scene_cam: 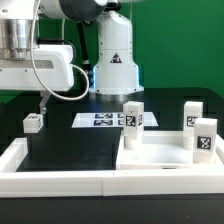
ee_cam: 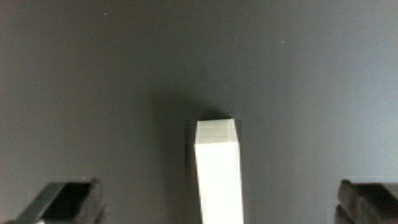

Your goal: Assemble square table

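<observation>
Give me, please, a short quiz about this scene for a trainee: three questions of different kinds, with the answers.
1. True or false: the gripper is shut on a leg.
2. How many white legs show in the exterior view?
3. Where does the marker board lie? A: on top of a leg. B: flat on the black table. C: between the jaws.

Key
1. False: the jaws stand open, and one leg lies below them, untouched.
2. Four: one alone at the exterior view's left, three upright by the square tabletop.
3. B.
</observation>
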